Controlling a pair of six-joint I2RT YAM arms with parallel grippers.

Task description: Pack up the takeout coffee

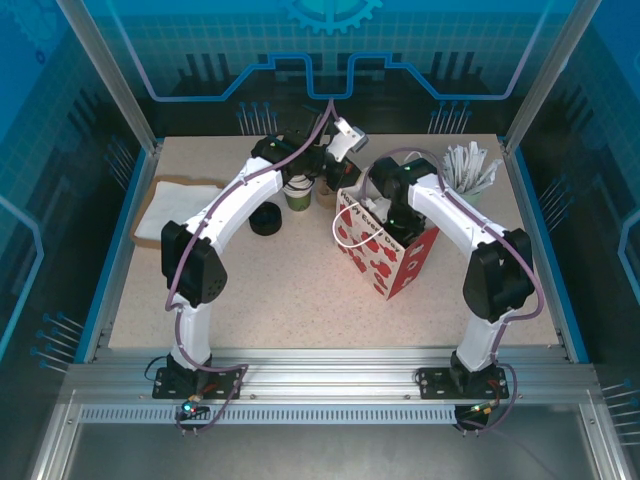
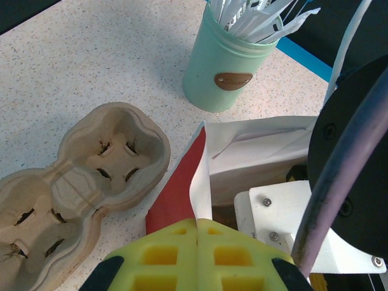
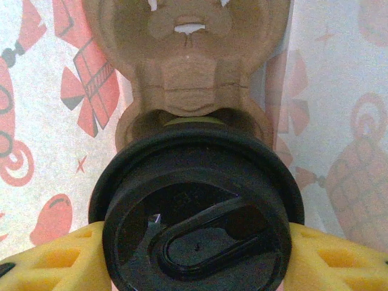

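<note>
My right gripper is closed around the takeout coffee, a small green paper cup with a round black plastic lid. The yellow fingers press on the two sides of the lid itself. The cup stands upright, its long axis pointing straight away from my wrist, so I see mostly the lid and only a thin green line of the wall. It is inside the white paper bag with red printed figures.

Directly beyond the cup lies a brown moulded pulp carrier. The cup is over, or in, the near pocket of it; whether it sits fully down I cannot tell. I judge the coming move to be a short straight one along the cup's own axis and then a release, without any tilt. It belongs to the right arm.

My left gripper is shut and pinches the top edge of the same bag at its corner, which I think holds the mouth open. Beside the bag, on the speckled table, rests a second pulp carrier, its visible pockets empty. Behind it stands a mint-green round pot full of white stir sticks. In the top view a lidless green cup and a loose black lid stand left of the bag, well apart from my right gripper.
</note>
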